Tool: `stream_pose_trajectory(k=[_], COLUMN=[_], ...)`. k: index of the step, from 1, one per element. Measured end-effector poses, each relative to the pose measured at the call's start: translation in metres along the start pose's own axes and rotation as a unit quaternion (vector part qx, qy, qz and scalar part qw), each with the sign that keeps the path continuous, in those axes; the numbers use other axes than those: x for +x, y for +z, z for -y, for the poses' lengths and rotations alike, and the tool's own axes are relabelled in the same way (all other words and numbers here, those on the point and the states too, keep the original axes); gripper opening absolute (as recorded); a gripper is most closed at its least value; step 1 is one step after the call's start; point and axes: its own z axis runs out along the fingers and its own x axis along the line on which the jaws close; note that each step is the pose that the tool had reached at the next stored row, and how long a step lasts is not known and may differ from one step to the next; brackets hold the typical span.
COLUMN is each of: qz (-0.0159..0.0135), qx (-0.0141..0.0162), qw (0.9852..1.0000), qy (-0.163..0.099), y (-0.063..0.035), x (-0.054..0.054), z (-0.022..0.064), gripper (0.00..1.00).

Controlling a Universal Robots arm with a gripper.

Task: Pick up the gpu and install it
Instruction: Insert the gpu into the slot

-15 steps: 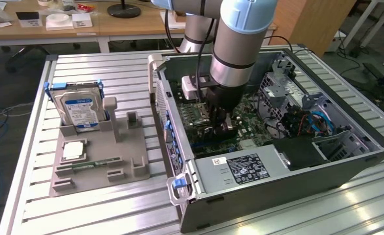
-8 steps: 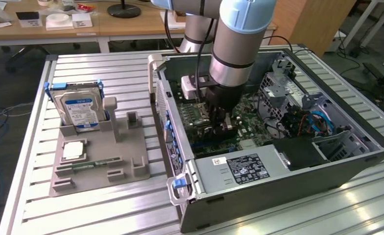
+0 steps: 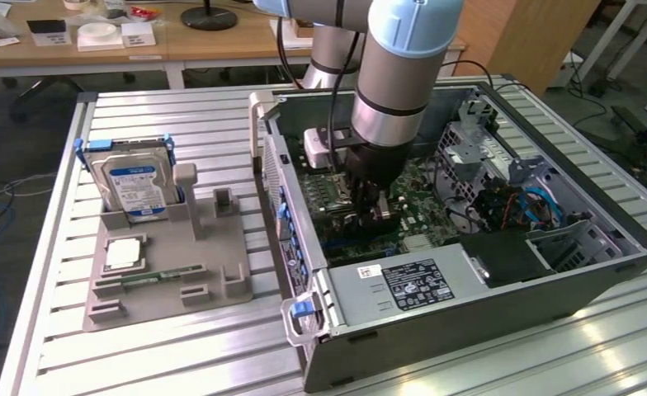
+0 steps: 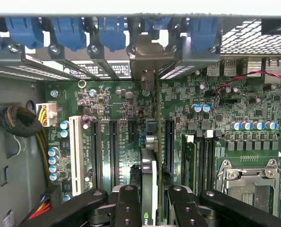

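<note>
Grip: my gripper (image 4: 151,208) is clamped part-way on the gpu (image 4: 150,184), fingers (image 4: 127,205) either side of the card, edge-on to my wrist camera.
Place: gpu sits down inside the case (image 3: 500,285), over the board (image 4: 112,101), in line with a long black slot (image 4: 169,142); its bracket (image 4: 152,54) reaches the rear wall by the blue clips (image 4: 69,33).
Progress: pick-up is done, I judge. Seating I can't confirm.
Left: letting go of the card.
Writing: white mark on the gpu, unreadable. Power supply (image 3: 412,289) label too small. Hard drive (image 3: 131,186) has a blue label, illegible.
</note>
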Motion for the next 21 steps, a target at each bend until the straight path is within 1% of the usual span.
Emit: stream_pose_trajectory(k=[18, 21], qz=[-0.0001, -0.0004], qx=[-0.0001, -0.0001], qw=[1.0, 1.0], qy=[0.0, 0.001], y=[0.0008, 0.0008], x=[-0.0008, -0.0016], z=[-0.0005, -0.0005], gripper=[0.27, 0.27])
